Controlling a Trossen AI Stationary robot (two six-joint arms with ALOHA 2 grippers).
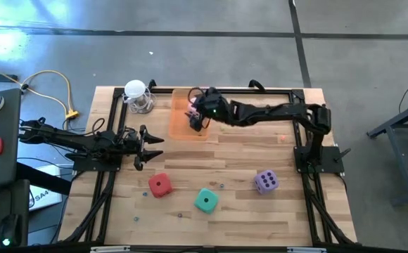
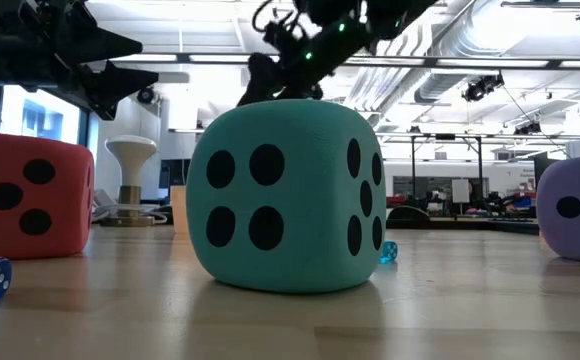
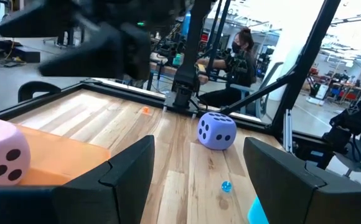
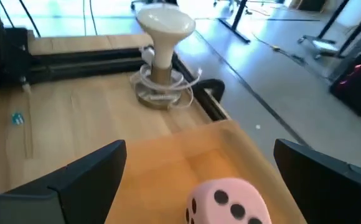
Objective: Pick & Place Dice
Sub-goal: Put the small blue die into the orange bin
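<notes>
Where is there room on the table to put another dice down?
Bare wood lies between the orange tray and the purple dice, and along the near edge below the teal dice. It is crowded around the red dice, close to the left pincer, and the tray holds the pink dice.

Your high view looks straight down on the whole bench (image 1: 260, 211). Your low view sits at bench level, close to the teal-green die (image 2: 285, 195). Both wrist views share the pink die (image 4: 230, 202) in the orange tray (image 4: 187, 155).

An orange tray (image 1: 181, 119) lies on the wooden desk (image 1: 239, 211), near a white mushroom-shaped stand (image 1: 136, 96). Several tiny blue dice lie apart.
</notes>
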